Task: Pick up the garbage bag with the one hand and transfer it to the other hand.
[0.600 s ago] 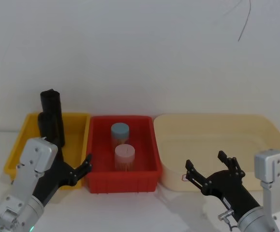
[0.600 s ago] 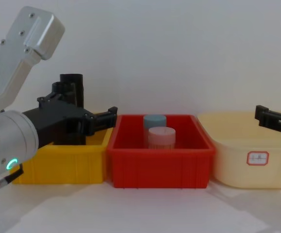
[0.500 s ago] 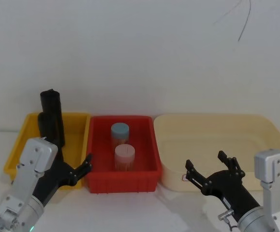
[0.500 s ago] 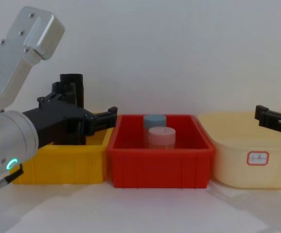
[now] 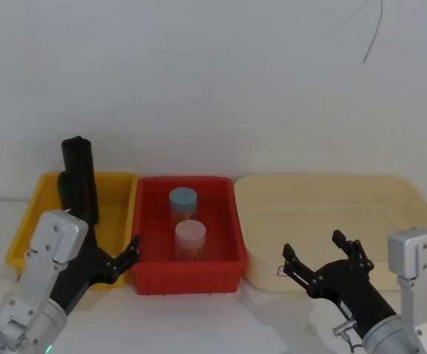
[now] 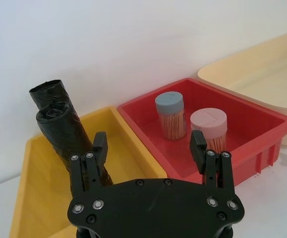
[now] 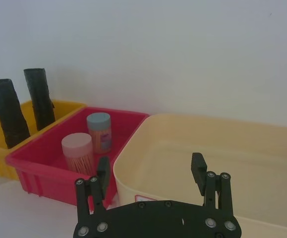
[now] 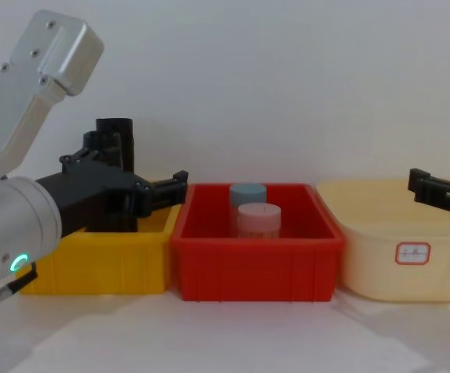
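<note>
Two black rolls stand upright in the yellow bin (image 5: 29, 221). The nearer one, the garbage bag (image 5: 78, 195) (image 6: 63, 134), stands apart from the taller second roll (image 5: 76, 154) (image 6: 48, 92) behind it. My left gripper (image 5: 116, 257) (image 6: 149, 137), on the green-ringed arm, hovers open at the bin's front right corner, a short way from the bag, and holds nothing. Over the front of the cream tub (image 5: 390, 193) my right gripper (image 5: 313, 248) (image 7: 151, 159) is open and empty.
A red bin (image 5: 148, 280) between the yellow bin and the cream tub holds a blue-lidded jar (image 5: 184, 200) and a pink-lidded jar (image 5: 190, 237) of toothpicks. A white wall rises close behind the bins. White tabletop lies in front of them.
</note>
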Tool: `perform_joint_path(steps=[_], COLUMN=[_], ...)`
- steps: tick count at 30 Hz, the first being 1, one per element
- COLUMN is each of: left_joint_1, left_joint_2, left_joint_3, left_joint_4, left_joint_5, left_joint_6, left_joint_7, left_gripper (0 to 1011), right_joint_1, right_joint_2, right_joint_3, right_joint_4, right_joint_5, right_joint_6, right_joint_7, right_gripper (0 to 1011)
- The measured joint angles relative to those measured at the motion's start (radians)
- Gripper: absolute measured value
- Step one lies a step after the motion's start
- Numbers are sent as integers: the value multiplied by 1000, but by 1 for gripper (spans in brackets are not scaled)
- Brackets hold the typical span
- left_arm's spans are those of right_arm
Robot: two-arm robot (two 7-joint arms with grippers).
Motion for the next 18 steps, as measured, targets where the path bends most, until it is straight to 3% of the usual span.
perform_joint_path(steps=[18], left_joint_1=[0], left_joint_2=[0], left_joint_3=[0], left_joint_4=[0], left_joint_5=[0], left_joint_6=[0], left_joint_7=[0], left_gripper=[1001], right_joint_1=[0], right_joint_2=[0], right_joint_3=[0], right_joint_4=[0], right_joint_5=[0], right_joint_6=[0], right_joint_7=[0], right_gripper=[1001])
